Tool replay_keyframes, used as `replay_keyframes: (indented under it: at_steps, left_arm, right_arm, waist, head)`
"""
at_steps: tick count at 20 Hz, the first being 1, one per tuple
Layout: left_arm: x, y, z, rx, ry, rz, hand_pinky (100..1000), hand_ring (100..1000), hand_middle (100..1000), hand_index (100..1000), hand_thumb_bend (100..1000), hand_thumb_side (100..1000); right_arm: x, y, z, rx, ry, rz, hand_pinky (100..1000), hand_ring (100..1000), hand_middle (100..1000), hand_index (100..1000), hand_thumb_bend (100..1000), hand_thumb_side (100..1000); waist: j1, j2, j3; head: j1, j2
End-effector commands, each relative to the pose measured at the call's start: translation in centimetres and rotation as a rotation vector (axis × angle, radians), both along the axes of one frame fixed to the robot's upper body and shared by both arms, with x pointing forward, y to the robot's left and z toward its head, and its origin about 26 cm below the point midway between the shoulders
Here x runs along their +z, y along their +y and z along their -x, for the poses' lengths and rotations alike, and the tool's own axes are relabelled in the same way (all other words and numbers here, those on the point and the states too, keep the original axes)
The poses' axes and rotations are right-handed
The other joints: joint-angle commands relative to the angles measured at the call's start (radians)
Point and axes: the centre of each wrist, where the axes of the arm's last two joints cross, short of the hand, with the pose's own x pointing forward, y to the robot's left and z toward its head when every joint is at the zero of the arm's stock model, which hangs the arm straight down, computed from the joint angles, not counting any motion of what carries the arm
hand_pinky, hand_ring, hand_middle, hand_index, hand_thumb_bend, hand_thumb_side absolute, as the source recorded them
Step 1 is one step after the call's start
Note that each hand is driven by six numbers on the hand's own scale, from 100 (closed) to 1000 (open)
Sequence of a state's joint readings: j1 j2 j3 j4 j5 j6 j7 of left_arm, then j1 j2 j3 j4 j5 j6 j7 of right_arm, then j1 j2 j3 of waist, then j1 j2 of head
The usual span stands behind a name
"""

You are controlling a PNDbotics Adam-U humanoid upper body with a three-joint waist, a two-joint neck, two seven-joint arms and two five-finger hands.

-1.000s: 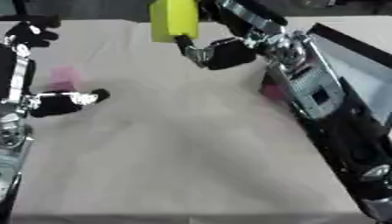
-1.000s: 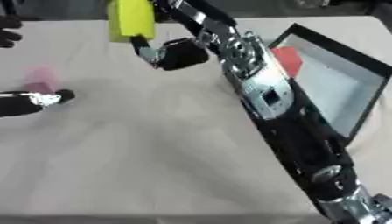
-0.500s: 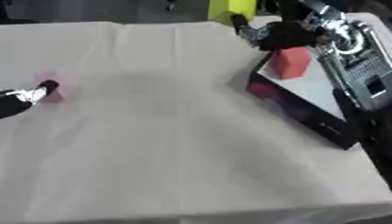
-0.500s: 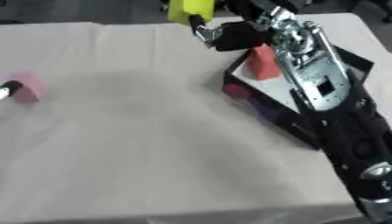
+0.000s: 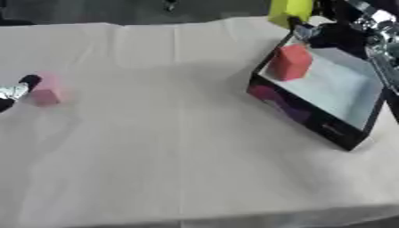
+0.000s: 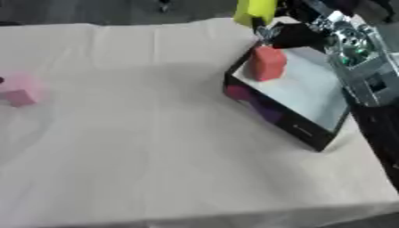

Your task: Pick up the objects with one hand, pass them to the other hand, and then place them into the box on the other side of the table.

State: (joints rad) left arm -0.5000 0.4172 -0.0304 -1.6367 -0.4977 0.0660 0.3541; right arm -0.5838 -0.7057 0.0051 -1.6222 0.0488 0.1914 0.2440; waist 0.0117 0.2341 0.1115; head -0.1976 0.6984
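Note:
A yellow block (image 5: 288, 10) hangs above the far left corner of the box, with my right hand (image 6: 295, 35) shut on it from the right. The box (image 5: 348, 95) has black walls and a white floor and stands at the right of the table. A red block (image 5: 290, 62) stands inside it, at its far left end. At the left of the table a pink block (image 5: 45, 91) lies on the cloth. My left hand (image 5: 12, 91) shows only at the left edge, right beside the pink block; its fingers are mostly cut off.
A beige cloth (image 5: 171, 133) covers the table, whose front edge runs along the bottom. My right arm (image 6: 360, 67) reaches along the box's right side. Dark floor lies beyond the far edge.
My right hand has carried the yellow block rightwards, from mid-table to above the box's far corner. The camera has swung right too, so the box now shows fully and my left hand has slid to the edge.

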Motion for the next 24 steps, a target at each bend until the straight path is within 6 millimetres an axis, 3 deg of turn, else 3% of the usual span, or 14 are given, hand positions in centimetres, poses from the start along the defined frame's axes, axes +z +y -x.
replay_keyframes:
  at_steps: [1,7,17,19,21,24]
  left_arm:
    - [1.5,1.0,0.3,0.027,-0.049,-0.013,708,696,734,847,778,122]
    - [1.7,1.2,0.4,0.039,-0.057,-0.008,708,696,734,846,778,123]
    - [1.9,1.4,0.4,0.051,-0.066,-0.004,708,697,734,845,779,122]
    - [1.9,1.4,0.4,0.052,-0.068,-0.003,709,697,734,845,779,122]
    - [1.9,1.4,0.5,0.053,-0.069,-0.003,709,697,734,846,779,121]
    - [1.9,1.5,0.5,0.057,-0.069,-0.002,709,697,733,845,780,121]
  right_arm:
    - [1.1,-2.6,0.4,-0.083,-0.026,0.051,884,859,438,562,100,105]
    - [-0.2,-5.5,0.5,-0.165,0.013,0.103,879,856,440,562,100,123]
    - [-2.2,-8.3,1.0,-0.256,0.046,0.202,875,889,519,643,100,138]
    - [-2.5,-8.7,1.1,-0.257,0.049,0.229,882,925,593,713,100,128]
    - [-2.7,-8.8,1.3,-0.240,0.054,0.270,910,1000,754,861,100,115]
    - [-2.8,-9.3,1.5,-0.215,0.064,0.340,959,1000,877,961,100,119]
  waist:
    - [0.011,-0.036,0.000]
    - [0.014,-0.033,0.000]
    - [0.016,-0.030,0.002]
    - [0.016,-0.030,0.002]
    - [0.016,-0.030,0.002]
    - [0.016,-0.030,0.003]
  head:
    - [-0.020,-0.024]
    - [-0.057,-0.044]
    - [-0.079,-0.041]
    - [-0.081,-0.041]
    - [-0.082,-0.039]
    - [-0.079,-0.037]
